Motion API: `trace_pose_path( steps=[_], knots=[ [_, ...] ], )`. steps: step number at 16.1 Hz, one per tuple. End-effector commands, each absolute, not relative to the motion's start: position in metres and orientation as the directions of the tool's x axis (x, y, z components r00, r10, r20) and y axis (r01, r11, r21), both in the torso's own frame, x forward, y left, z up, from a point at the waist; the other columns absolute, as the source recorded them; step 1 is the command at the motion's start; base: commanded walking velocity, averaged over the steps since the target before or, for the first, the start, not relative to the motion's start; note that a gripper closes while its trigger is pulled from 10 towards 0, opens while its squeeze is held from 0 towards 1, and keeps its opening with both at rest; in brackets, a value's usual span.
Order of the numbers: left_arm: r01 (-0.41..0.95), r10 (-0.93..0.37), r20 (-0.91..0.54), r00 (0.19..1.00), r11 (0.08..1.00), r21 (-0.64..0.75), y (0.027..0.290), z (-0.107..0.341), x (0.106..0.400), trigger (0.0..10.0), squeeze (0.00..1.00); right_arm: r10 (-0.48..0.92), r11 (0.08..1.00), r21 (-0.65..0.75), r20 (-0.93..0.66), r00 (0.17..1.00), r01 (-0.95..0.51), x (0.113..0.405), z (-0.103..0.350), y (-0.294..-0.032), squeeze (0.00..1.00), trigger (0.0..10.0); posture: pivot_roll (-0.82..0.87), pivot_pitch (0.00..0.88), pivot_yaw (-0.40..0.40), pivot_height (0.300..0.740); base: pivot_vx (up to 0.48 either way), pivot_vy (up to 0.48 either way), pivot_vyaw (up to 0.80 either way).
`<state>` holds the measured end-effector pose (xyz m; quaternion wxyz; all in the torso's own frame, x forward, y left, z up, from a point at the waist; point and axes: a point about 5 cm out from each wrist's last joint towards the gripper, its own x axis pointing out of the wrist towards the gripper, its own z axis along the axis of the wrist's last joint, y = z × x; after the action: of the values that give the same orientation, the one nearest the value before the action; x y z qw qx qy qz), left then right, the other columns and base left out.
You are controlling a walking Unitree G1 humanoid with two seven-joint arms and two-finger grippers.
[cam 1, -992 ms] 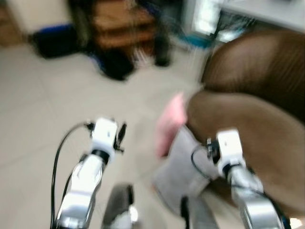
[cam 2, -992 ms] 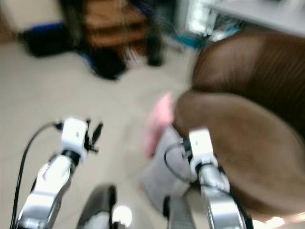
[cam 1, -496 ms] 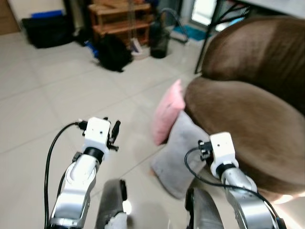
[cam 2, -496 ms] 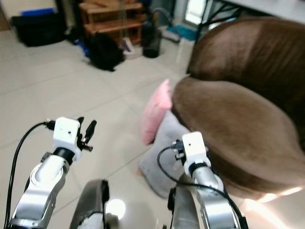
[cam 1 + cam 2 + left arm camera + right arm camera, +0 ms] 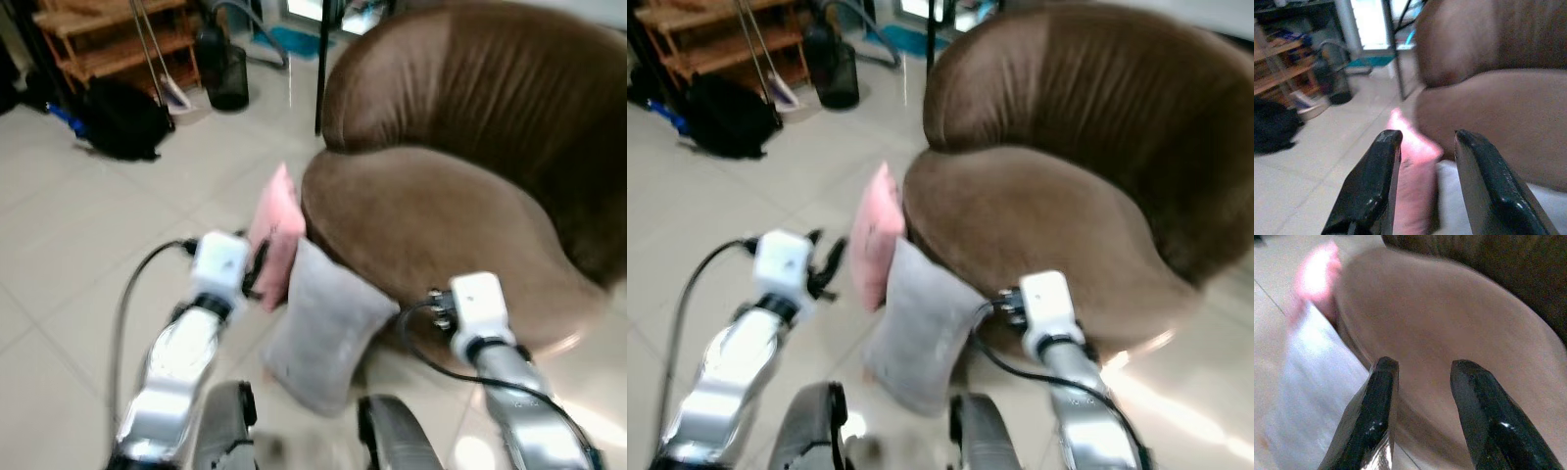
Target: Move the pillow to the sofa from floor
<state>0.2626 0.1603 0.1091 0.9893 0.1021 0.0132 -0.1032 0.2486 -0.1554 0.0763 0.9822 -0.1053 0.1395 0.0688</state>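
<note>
Leaning against the sofa's (image 5: 441, 206) front edge, a pink pillow (image 5: 275, 233) and a grey pillow (image 5: 323, 326) stand on the floor (image 5: 69, 245), touching each other. Left gripper (image 5: 1425, 191) hangs just before the pink pillow, fingers apart, nothing between them. Right gripper (image 5: 1420, 416) hovers over the sofa's seat edge beside the grey pillow, fingers apart too. A black bag (image 5: 122, 117) lies well away.

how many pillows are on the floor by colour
pink pillow: 1
grey pillow: 1
total: 2, both leaning on the sofa
</note>
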Motion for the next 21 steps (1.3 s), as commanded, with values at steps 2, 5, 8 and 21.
trace_pose_path(
  steps=[2,5,8,21],
  knots=[
    [0.22,-0.217,-0.04,0.975,0.957,0.189,0.1544,0.1108,0.2637,10.0,0.0,0.098,0.965,-0.205,-0.304,0.948,-0.166,0.2446,0.0723,-0.162,0.0,10.0,-0.04,0.043,-0.012,0.585,0.27,0.0,0.0],
    [0.221,-0.218,-0.04,0.975,0.956,0.193,0.1541,0.1108,0.2634,10.0,0.0,0.125,0.954,-0.223,-0.306,0.944,-0.199,0.2442,0.0718,-0.159,0.0,10.0,-0.03,0.039,-0.014,0.585,0.259,0.0,0.0],
    [0.22,-0.216,-0.038,0.976,0.956,0.194,0.1545,0.111,0.2639,10.0,0.0,0.15,0.943,-0.243,-0.304,0.941,-0.229,0.2453,0.0729,-0.1541,0.0,10.0,-0.03,0.031,-0.018,0.585,0.254,0.0,0.8],
    [0.209,-0.206,-0.039,0.978,0.956,0.208,0.1553,0.1099,0.2636,10.0,0.0,0.163,0.954,-0.192,-0.311,0.936,-0.23,0.2478,0.0706,-0.1528,0.0,10.0,-0.02,0.033,-0.02,0.535,0.115,0.0,0.06]
  ],
)
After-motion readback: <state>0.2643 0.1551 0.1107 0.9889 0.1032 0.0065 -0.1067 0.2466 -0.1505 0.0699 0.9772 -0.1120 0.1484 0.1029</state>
